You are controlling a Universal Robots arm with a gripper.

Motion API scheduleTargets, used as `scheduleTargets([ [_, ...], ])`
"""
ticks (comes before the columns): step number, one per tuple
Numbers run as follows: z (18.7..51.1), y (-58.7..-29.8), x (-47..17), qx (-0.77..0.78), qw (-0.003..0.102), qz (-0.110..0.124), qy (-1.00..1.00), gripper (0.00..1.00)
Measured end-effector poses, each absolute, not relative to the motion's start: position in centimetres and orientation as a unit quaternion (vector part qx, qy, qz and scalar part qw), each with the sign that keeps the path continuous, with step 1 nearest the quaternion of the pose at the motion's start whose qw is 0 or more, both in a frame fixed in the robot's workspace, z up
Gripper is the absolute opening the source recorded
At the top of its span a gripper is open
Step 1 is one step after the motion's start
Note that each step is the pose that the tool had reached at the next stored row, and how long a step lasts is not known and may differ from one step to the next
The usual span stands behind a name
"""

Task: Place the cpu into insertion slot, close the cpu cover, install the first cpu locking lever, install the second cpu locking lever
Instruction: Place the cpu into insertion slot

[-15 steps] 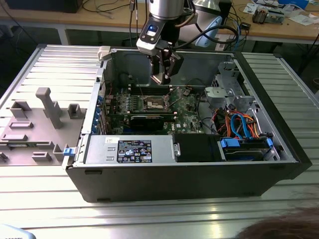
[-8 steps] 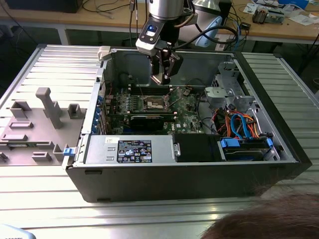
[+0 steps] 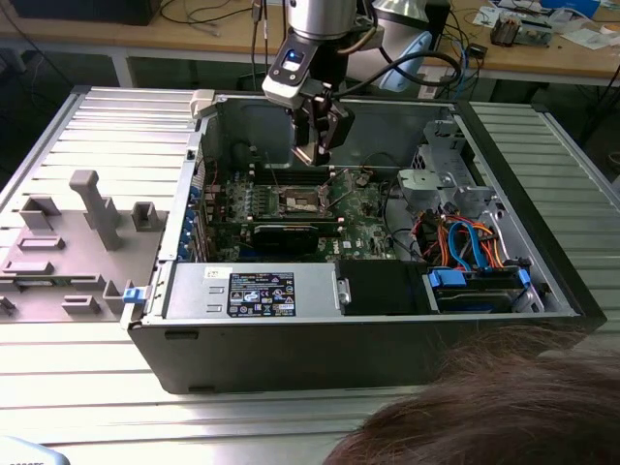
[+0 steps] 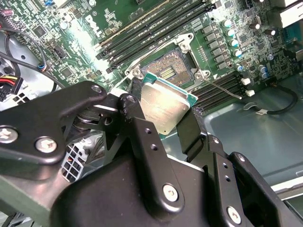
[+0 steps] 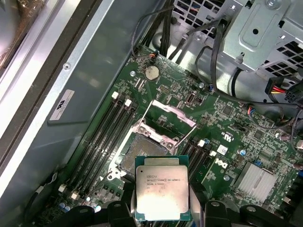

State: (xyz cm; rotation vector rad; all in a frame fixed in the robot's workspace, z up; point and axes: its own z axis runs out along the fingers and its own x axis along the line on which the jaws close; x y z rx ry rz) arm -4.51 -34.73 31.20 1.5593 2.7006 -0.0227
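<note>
My gripper (image 3: 316, 147) hangs inside the open computer case, above the green motherboard (image 3: 363, 228). It is shut on the cpu (image 5: 162, 193), a flat square chip with a silvery top, gripped by two opposite edges between the black fingers (image 4: 134, 109). The cpu (image 4: 164, 107) is held just above and to one side of the insertion slot (image 5: 143, 150), apart from it. The slot (image 4: 169, 72) lies bare, its dark contact field showing. The cpu cover (image 5: 166, 124), a thin metal frame, stands swung up at the slot's far edge. A thin lever rod (image 4: 221, 89) lies loose beside the slot.
Long black memory slots (image 5: 105, 137) flank the socket. A metal drive cage (image 3: 441, 179) and coloured cables (image 3: 465, 242) fill the case on the exterior view's right. The power supply (image 3: 254, 291) sits at the front. A grey fixture (image 3: 82, 232) lies outside the case, and a person's hair (image 3: 494, 407) shows nearby.
</note>
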Motion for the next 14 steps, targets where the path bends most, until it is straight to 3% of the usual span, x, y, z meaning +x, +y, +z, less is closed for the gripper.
scheduleTargets([
  [14,31.06,-34.74,-4.59,0.508,0.012,-0.007,0.862,0.54],
])
